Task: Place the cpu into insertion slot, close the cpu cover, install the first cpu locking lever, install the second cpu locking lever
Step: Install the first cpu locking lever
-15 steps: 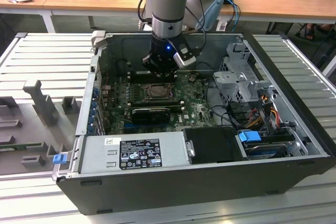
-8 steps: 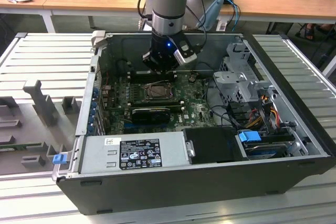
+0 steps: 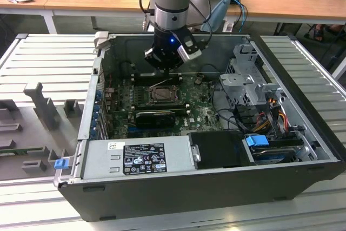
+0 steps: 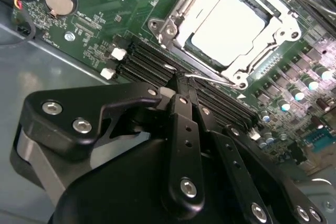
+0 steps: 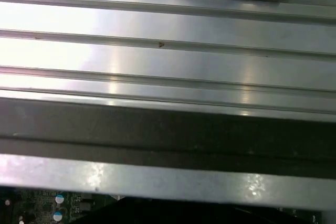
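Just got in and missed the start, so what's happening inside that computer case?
A robot arm reaches into the open computer case, its gripper closed just beside the insertion slot on the green board. The cpu sits in the slot, with the cpu cover down around it. A thin locking lever lies near the fingertips.

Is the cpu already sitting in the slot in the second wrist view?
Yes: in the second wrist view the pale cpu lies flat inside the slot, with the metal frame around it.
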